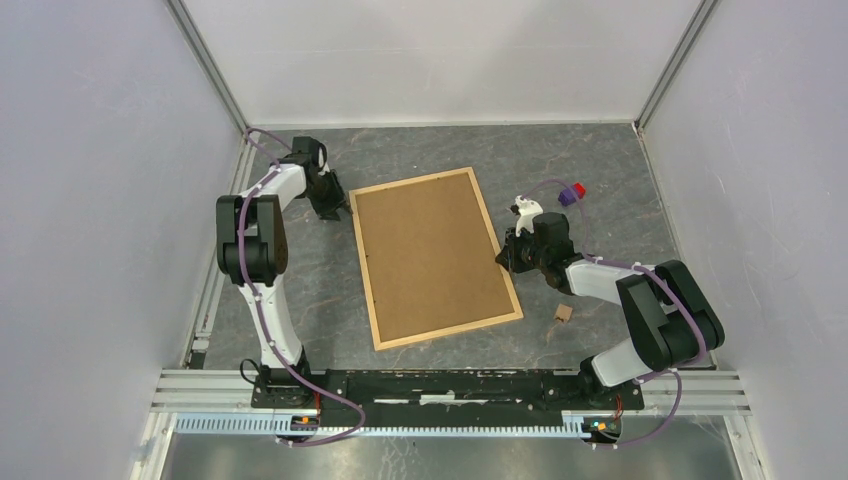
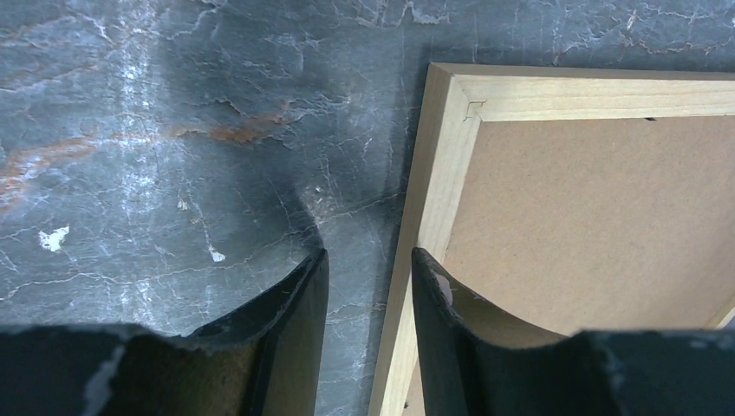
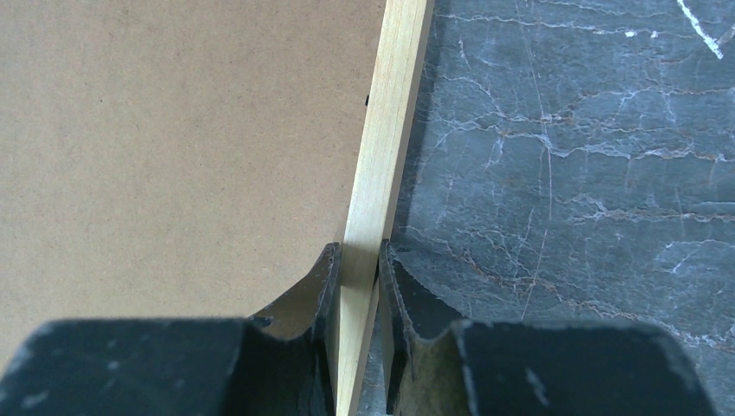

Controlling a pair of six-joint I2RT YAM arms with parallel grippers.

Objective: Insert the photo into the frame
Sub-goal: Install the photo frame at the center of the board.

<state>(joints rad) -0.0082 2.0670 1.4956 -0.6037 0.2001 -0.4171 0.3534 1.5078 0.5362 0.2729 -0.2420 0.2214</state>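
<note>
Nearest the lens: clamped shut with the right gripper [image 3: 355,260] on the right wood strip of the frame [image 3: 381,130], one finger on the brown back, one outside. Is at the left strip near the far corner with the left gripper [image 2: 368,264], jaws apart, nothing pinched. Lies back-up on the table [image 1: 600,170] between the arms (no photo in sight). Probably light and stiff, yet wide enough to twist; best taken by opposite strips, not the thin back.

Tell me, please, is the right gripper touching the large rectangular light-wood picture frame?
Touching. The right wrist view shows the right gripper clamping the frame, one finger pressed against each side of its wooden edge strip.
</note>
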